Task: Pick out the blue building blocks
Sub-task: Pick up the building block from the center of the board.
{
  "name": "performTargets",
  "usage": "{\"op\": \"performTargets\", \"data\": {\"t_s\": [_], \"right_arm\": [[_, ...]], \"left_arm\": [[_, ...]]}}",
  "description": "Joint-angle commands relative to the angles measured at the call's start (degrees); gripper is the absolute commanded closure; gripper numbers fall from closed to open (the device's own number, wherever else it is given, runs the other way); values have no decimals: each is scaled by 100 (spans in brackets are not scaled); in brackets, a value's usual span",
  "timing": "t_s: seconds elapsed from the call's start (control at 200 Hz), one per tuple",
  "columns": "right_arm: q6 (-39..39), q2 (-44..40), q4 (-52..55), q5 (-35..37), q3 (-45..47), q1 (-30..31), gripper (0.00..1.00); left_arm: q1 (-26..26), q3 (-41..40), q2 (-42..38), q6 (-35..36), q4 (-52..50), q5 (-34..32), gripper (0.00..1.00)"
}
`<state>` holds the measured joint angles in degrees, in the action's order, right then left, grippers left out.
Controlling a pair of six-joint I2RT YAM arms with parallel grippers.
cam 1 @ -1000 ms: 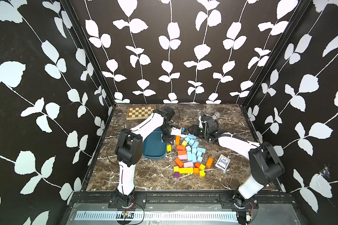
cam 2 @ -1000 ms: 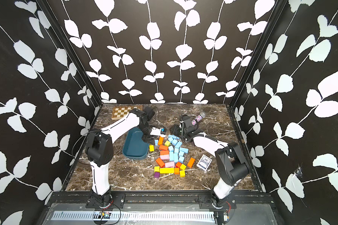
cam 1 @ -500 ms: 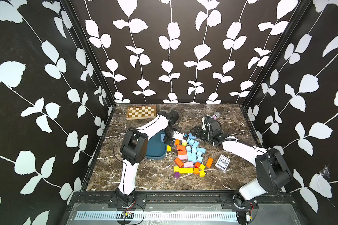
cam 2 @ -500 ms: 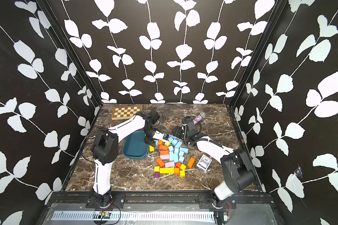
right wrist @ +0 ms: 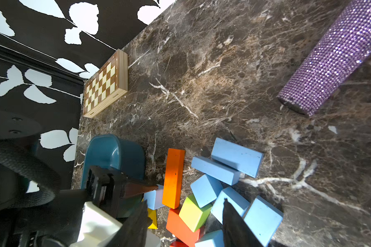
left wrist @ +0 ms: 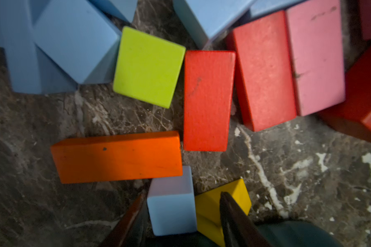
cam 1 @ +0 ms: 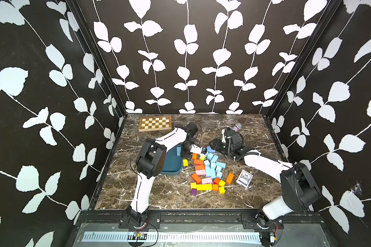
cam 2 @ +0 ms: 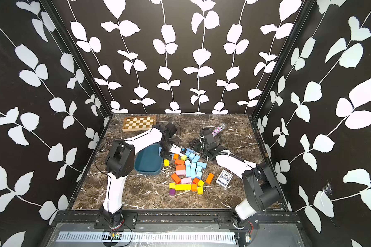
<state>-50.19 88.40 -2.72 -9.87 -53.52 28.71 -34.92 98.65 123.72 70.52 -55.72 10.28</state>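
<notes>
Marble bench [cam 1: 169,192] inside black walls with white leaves is what my cameras give me. On it I count one tray [cam 1: 172,163], one chessboard [cam 1: 155,123] in the far left corner, one glitter tube [cam 1: 237,127] near the far edge, and one deck [cam 1: 244,178] towards the right edge.

Mid-bench, just beside the tray, lies the pile. It has seven orange blocks [cam 1: 196,178], six yellow blocks [cam 1: 204,187] counting a lime one, two pink blocks [cam 1: 207,180] and one purple block [cam 1: 193,192]. The blue blocks [cam 1: 213,165] crowd the pile's far half. I make about ten, but they are packed too tightly for an exact count. One more blue shape shows at the tray's far end beside the left arm, and I cannot tell if it lies inside.

My left gripper [left wrist: 183,194] reaches down between tray and pile, its jaws parted around a blue cube [left wrist: 171,211]. The cube lies against the end of an orange bar [left wrist: 118,157]. One finger [left wrist: 133,222] is against the cube, while the other stands clear of it with a yellow block showing in the gap. It is straddled, not clamped.

My right gripper [right wrist: 184,202] hangs over the pile's far end with its jaws spread, gripping nothing. The lime block [right wrist: 194,213] and several blue ones lie below it.
</notes>
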Motion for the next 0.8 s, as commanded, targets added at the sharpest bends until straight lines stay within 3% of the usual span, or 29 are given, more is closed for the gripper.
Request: {"op": "performTargets", "data": {"t_s": [0.0, 0.41, 0.5, 0.655, 0.795], "right_arm": [[-96, -42, -202, 20, 71, -23, 47], [-118, -35, -182, -34, 19, -14, 50], [-113, 49, -125, -63, -112, 21, 50], [-114, 283, -118, -176, -432, 130, 50], [-107, 743, -106, -305, -817, 227, 50]], "left_arm": [[-21, 79, 37, -3, -79, -48, 51], [-25, 86, -265, -346, -22, 117, 76], [-23, 89, -479, -721, 26, 166, 82], [4, -33, -965, -1528, 81, 318, 84], [265, -242, -1478, -2773, 352, 321, 84]]}}
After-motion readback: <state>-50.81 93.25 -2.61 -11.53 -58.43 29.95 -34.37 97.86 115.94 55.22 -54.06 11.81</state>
